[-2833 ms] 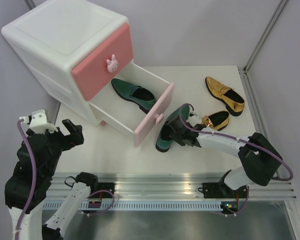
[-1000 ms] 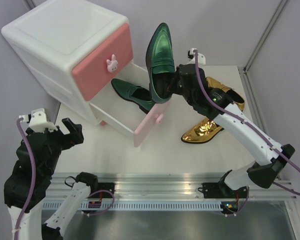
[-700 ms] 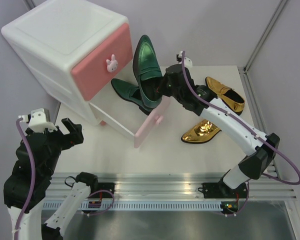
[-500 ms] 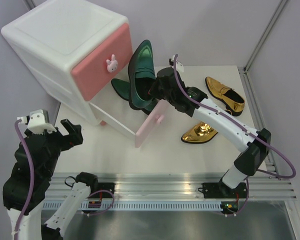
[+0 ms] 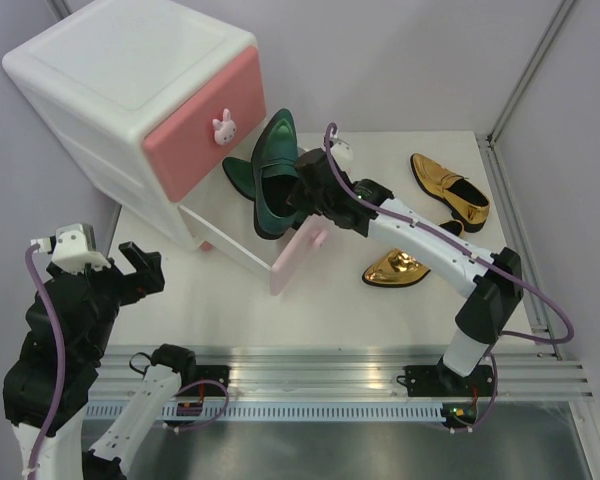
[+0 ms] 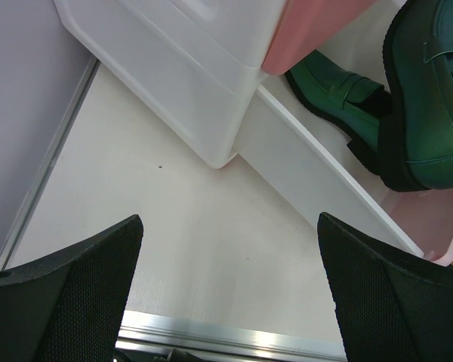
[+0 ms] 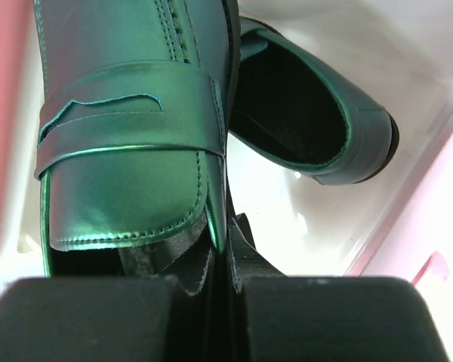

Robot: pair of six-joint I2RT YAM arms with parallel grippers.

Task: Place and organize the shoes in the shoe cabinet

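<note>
Right tool [image 7: 219,253] clamps the collar edge of a green loafer [image 5: 273,172], which extends toward 12 o'clock from it. Its heel is seemingly down inside the open lower drawer [image 5: 302,243], beside second green loafer [image 5: 238,176]. Gold loafer [image 5: 448,188] and its mate [image 5: 395,268] sit on the surface [image 5: 380,310] at 3 o'clock. Left tool [image 6: 228,219] spread wide, holding nothing.

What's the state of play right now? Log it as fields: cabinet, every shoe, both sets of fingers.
cabinet: upper drawer shut; lower drawer pulled open
first green shoe: lying inside the lower drawer
second green shoe: tilted above the open drawer, beside the first, gripped at the rim of its opening
right fingers: shut on second green shoe
left fingers: open, empty, away from the shoes
far gold shoe: upright, outside the cabinet
near gold shoe: outside the cabinet
</note>
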